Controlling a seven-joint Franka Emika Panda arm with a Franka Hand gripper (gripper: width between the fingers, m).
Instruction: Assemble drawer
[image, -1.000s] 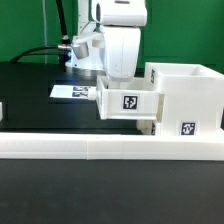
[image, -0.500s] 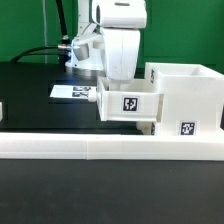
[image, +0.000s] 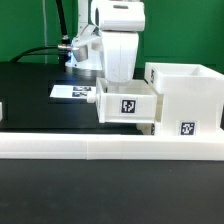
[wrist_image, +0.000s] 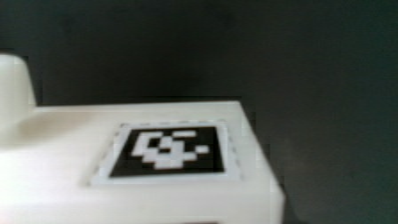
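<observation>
The white box housing (image: 188, 92) stands at the exterior view's right. A small white tray (image: 127, 104) with a square tag sticks out of its upper slot toward the exterior view's left, raised off the table. My gripper (image: 117, 82) comes down onto the tray's top from above, its fingertips hidden behind the tray wall, and holds it. A second tray (image: 186, 128) with a tag sits low in the housing. In the wrist view the held tray (wrist_image: 160, 150) with its tag fills the lower left of the frame and hides my fingers.
A long low white rail (image: 90, 147) runs across the front. The marker board (image: 72, 92) lies flat on the black table behind the tray. Black cables hang behind the arm at the exterior view's left.
The gripper and the upper tray have shifted slightly toward the exterior view's left and a little downward; the tray now sits more level.
</observation>
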